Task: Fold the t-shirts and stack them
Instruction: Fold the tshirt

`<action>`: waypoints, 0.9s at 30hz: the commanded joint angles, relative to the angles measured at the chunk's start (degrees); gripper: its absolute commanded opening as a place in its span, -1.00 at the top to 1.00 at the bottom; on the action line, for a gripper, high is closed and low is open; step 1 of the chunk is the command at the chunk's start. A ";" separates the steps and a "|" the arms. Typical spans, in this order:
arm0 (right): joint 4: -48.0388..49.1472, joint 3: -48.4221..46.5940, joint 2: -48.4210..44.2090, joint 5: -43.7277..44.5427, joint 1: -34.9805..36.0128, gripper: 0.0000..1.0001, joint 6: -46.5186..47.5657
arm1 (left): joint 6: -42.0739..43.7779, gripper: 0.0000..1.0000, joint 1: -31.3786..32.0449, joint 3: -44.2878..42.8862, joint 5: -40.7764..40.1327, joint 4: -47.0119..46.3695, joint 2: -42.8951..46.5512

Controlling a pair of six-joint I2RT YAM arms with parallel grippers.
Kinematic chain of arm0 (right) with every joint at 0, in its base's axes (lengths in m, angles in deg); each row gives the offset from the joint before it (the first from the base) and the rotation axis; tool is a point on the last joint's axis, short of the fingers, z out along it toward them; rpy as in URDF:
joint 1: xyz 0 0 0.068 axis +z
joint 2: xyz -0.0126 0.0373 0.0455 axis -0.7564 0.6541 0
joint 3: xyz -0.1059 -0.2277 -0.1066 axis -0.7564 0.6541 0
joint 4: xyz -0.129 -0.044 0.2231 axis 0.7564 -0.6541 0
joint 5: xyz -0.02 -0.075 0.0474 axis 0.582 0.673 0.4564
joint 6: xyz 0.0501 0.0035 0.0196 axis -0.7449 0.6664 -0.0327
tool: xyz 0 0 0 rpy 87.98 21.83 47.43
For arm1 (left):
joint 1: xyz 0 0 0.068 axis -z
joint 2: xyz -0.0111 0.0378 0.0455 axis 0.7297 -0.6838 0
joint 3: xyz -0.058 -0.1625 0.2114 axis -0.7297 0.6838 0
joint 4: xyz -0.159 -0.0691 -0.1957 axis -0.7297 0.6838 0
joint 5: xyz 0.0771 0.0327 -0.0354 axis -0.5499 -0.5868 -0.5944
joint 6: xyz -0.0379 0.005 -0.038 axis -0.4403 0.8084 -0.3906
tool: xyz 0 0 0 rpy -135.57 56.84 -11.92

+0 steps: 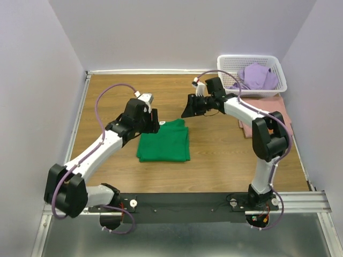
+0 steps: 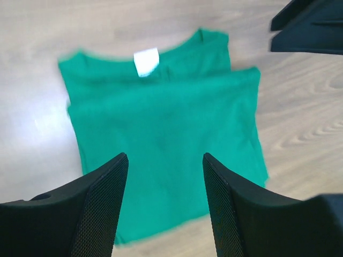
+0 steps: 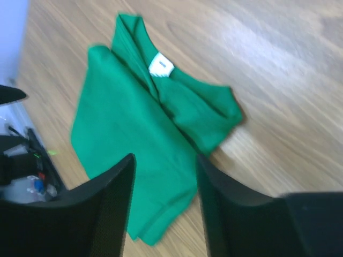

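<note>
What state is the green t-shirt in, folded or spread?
Folded: the green t-shirt lies as a compact layered rectangle, white neck label showing.

- Green shirt (image 1: 164,140): folded into a rectangle, lying flat at frame centre.
- Purple shirt (image 1: 257,76): crumpled, upper right.
- Pink shirt (image 1: 283,106): flat, right side, just below the purple.

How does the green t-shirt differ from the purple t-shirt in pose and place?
The green t-shirt is folded flat into a neat rectangle; the purple t-shirt is bunched up. The green one lies on the table; the purple one sits in the white basket. Both look plain, without print.
</note>
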 commanded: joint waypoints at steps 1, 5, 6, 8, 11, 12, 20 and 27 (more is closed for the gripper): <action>-0.07 -5.41 5.27 -5.95 0.14 0.06 -1.82 | 12.29 -0.33 0.00 -5.10 -0.75 -4.16 -4.52; 0.10 -9.10 9.68 -10.25 0.14 0.48 -2.35 | 18.97 -0.28 0.09 -6.25 3.19 -7.23 -9.80; 0.01 -9.45 10.29 -10.96 0.22 0.50 -2.17 | 21.16 -0.28 0.09 -6.26 3.82 -7.76 -10.68; 0.01 -9.90 12.05 -12.37 0.14 0.55 -1.82 | 25.11 -0.26 0.09 -6.08 6.88 -9.08 -13.14; 0.01 -10.16 13.37 -14.31 0.13 0.56 -1.21 | 29.96 -0.25 0.09 -6.87 8.74 -10.58 -16.30; 0.01 -10.16 13.64 -14.92 0.13 0.56 -0.85 | 31.18 -0.25 0.09 -7.91 8.83 -10.84 -17.27; -0.16 -10.86 15.40 -17.38 0.13 0.55 1.08 | 43.49 -0.25 -0.26 -14.42 17.16 -7.87 -25.97; -0.16 -9.38 14.52 -14.93 0.05 0.55 1.87 | 46.50 -0.26 -1.40 -17.86 22.28 -3.81 -30.99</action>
